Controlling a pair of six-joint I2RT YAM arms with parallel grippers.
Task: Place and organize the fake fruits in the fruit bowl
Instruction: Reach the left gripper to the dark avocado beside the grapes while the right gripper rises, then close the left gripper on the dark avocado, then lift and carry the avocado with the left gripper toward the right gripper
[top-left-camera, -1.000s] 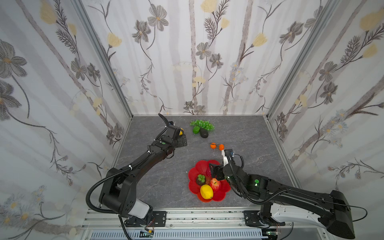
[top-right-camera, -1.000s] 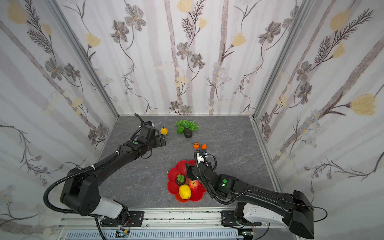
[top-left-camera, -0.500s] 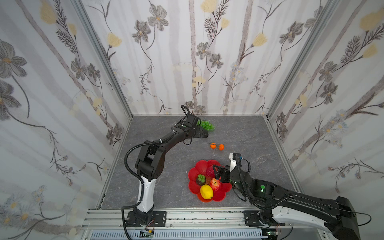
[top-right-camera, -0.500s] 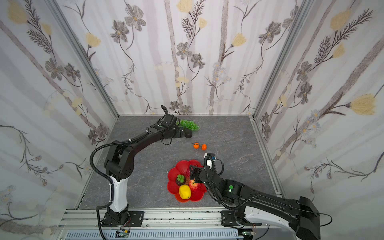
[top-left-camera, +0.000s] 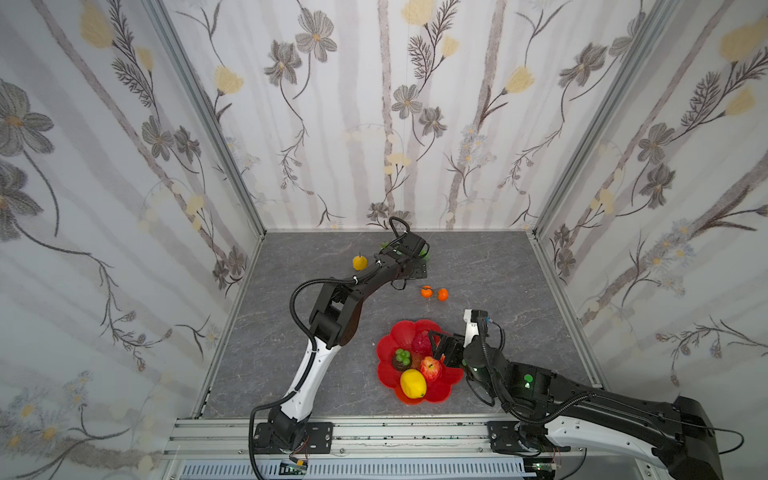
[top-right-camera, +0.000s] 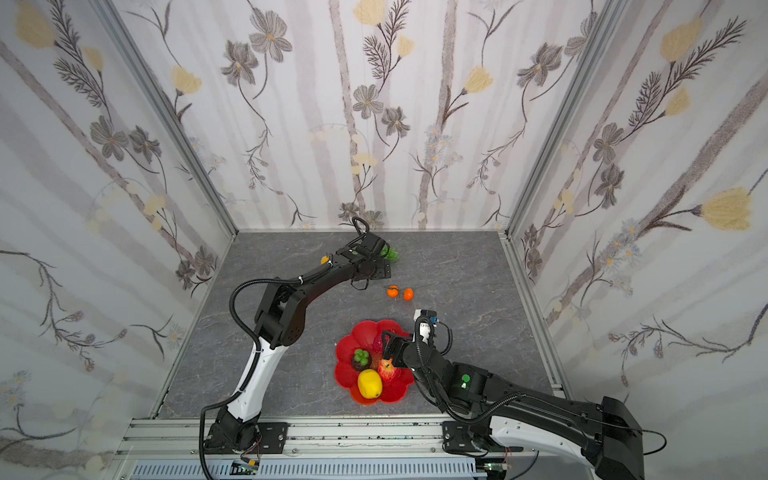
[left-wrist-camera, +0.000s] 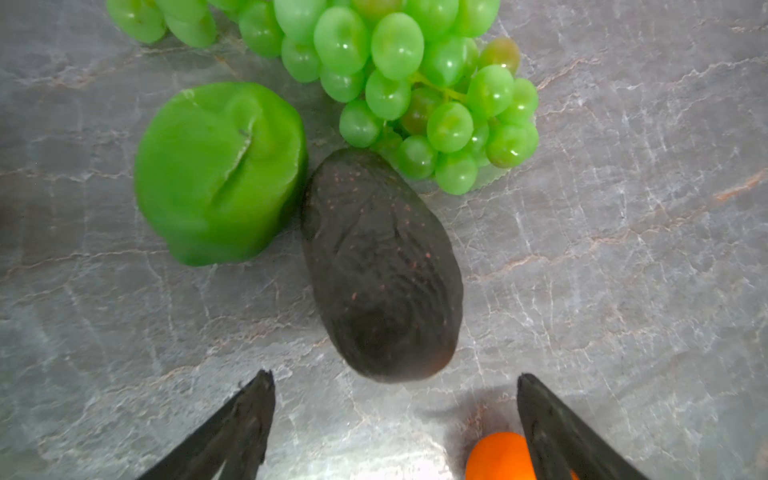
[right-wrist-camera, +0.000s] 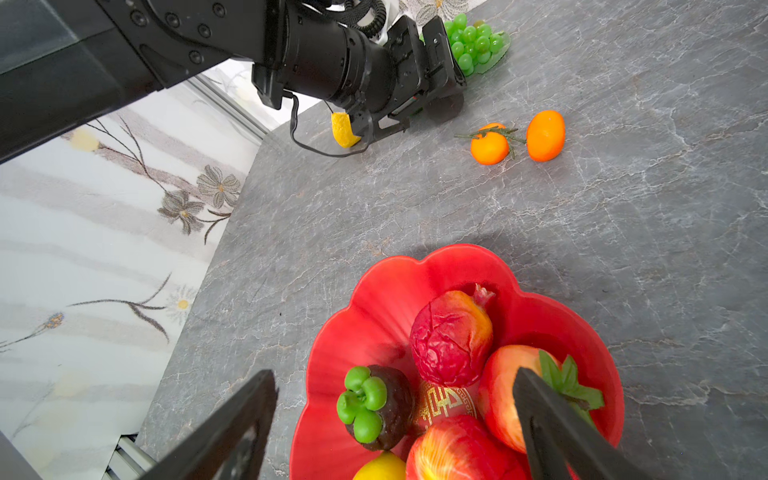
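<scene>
The red scalloped fruit bowl (top-left-camera: 384, 345) (right-wrist-camera: 374, 282) holds a yellow lemon (top-left-camera: 412, 383), a red apple (top-left-camera: 431, 368), a crinkled red fruit (right-wrist-camera: 451, 336) and a dark fruit with a green cap (right-wrist-camera: 376, 405). My right gripper (right-wrist-camera: 394, 374) (top-left-camera: 438, 347) hangs open over the bowl's right side, with nothing between its fingers. My left gripper (left-wrist-camera: 395, 380) (top-left-camera: 417, 249) is open at the back of the table. Its tips are just short of a dark avocado (left-wrist-camera: 380, 266), which lies beside a green lime (left-wrist-camera: 218, 172) and the grape bunch (left-wrist-camera: 399, 75) (top-right-camera: 390, 252).
Two small oranges (top-left-camera: 426, 291) (top-left-camera: 443, 294) lie on the grey table between the bowl and the left gripper. A yellow pear (top-left-camera: 360, 262) stands at the back left. An orange fruit (left-wrist-camera: 496, 455) shows beside one left finger. Patterned walls close in three sides.
My left arm has swung right, from beside the pear to the avocado, lime and grapes. My right gripper has drawn back a little toward the front, still over the bowl.
</scene>
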